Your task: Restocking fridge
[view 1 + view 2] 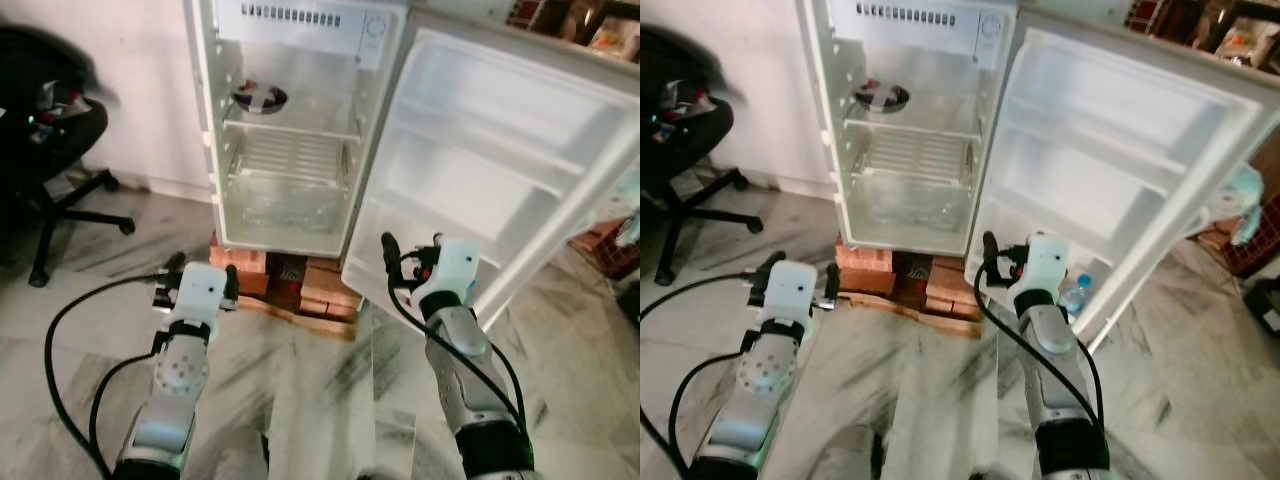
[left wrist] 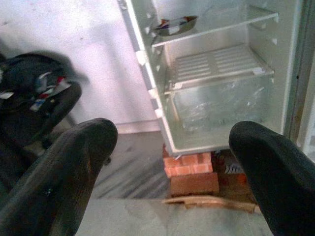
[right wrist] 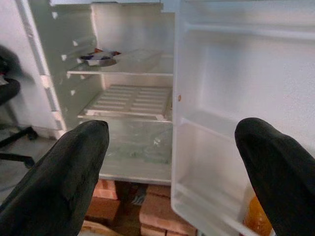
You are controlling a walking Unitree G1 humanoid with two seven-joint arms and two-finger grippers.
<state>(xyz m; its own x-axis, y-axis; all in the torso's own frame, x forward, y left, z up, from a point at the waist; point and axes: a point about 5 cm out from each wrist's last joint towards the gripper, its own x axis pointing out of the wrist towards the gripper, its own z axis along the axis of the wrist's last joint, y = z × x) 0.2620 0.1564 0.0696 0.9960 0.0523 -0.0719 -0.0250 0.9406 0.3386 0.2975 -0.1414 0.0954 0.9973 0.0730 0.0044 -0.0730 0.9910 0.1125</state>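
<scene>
**A:** What could go wrong from where you stand?

**Me:** Mostly the door (image 1: 500, 170). It hangs wide open on my right, and my right gripper (image 1: 412, 262) is up just in front of its lower edge. If I step in or swing that arm carelessly, I judge I could knock the door or scrape its bottom shelf. There is a bottle (image 1: 1077, 293) low in that door shelf, just beyond my right wrist, so a clumsy reach could tip it. The fridge (image 1: 290, 130) also stands on bricks (image 1: 300, 280) with a wooden board under them, which sticks out toward me; walking closer, I might catch a foot on it and jolt the whole thing.

**A:** Anything on the other side?

**Me:** An office chair (image 1: 45, 160) sits at the far left, well apart from my left arm. I count it a small risk unless I turn that way.

**A:** And your grippers?

**Me:** Both are spread wide and empty. My left gripper (image 1: 200, 275) hovers over the floor, near the left front of the fridge, touching nothing. The right one holds nothing either, its fingers parted with the fridge interior between them in the wrist view.

**A:** What's in the fridge?

**Me:** Very little. A small dish (image 1: 260, 96) sits on the upper shelf, a wire rack (image 1: 290, 155) is below it, and a clear drawer (image 1: 285, 200) at the bottom looks empty. I judge the restocking has barely begun.
</scene>
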